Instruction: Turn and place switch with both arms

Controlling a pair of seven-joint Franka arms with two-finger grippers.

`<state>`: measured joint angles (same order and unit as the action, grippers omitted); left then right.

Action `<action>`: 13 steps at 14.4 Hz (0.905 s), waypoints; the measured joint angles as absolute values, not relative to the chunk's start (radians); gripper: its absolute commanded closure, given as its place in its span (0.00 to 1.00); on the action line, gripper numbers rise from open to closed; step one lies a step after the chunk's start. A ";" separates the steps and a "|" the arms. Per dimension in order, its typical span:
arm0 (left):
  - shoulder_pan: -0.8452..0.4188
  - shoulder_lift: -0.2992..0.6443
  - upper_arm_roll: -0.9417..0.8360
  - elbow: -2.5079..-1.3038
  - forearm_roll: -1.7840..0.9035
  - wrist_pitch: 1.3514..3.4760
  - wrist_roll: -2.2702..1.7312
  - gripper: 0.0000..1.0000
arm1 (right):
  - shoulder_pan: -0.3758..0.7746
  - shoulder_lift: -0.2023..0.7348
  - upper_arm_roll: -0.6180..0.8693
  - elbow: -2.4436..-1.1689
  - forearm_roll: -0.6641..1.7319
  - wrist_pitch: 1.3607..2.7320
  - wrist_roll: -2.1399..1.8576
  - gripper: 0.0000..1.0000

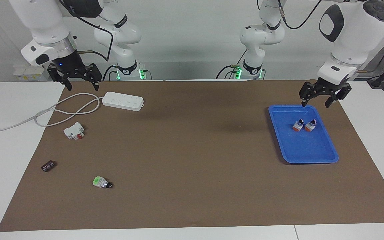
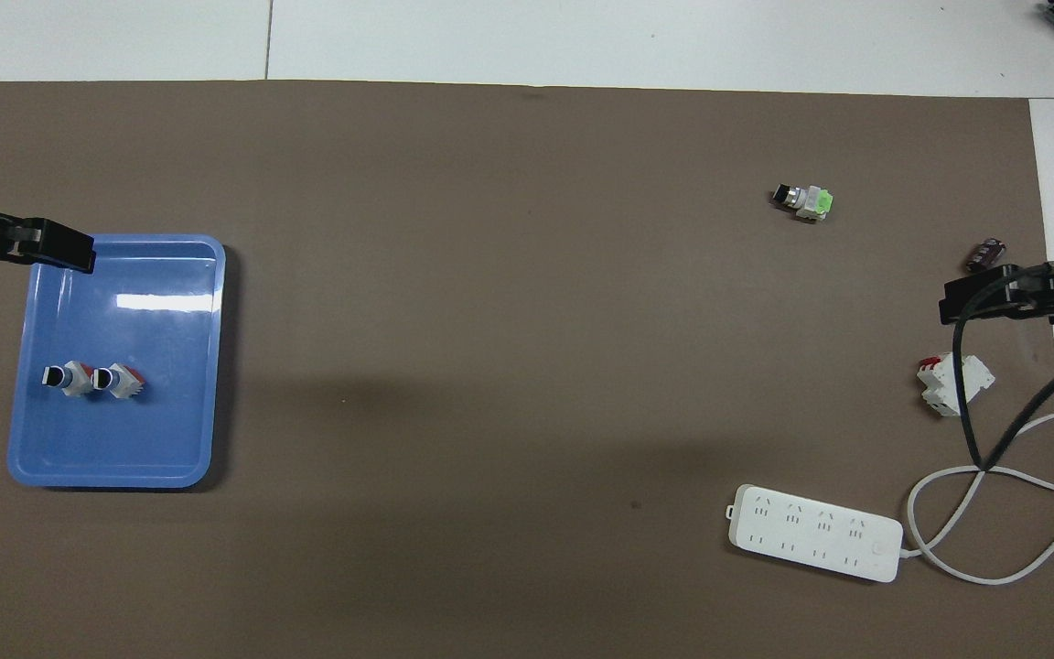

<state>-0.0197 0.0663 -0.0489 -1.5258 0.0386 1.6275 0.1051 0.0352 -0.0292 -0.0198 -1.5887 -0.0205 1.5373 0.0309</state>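
Two switches with orange ends, silvery middles and black knobs lie side by side in a blue tray (image 1: 307, 146) at the left arm's end of the table. One switch (image 1: 298, 125) is beside the other (image 1: 310, 125); they also show in the overhead view (image 2: 69, 378) (image 2: 118, 381). My left gripper (image 1: 315, 104) is open and empty, raised over the tray. My right gripper (image 1: 82, 88) is open and empty, raised over the table at the right arm's end.
A white power strip (image 1: 122, 100) with a looped cable lies near the robots. A white-and-red breaker block (image 1: 74, 130), a small dark cylinder (image 1: 48, 165) and a green-ended switch (image 1: 102, 182) lie farther out on the brown mat.
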 measured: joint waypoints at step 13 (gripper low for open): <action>-0.034 0.014 -0.032 -1.472 -0.009 1.558 0.082 0.00 | 0.031 -0.030 -0.015 -1.581 -0.020 1.538 0.053 0.00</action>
<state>-0.0344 0.0141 -0.0321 -1.4717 -0.0088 1.5583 0.0819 0.0314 -0.0300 -0.0152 -1.5812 -0.0200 1.5378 0.0528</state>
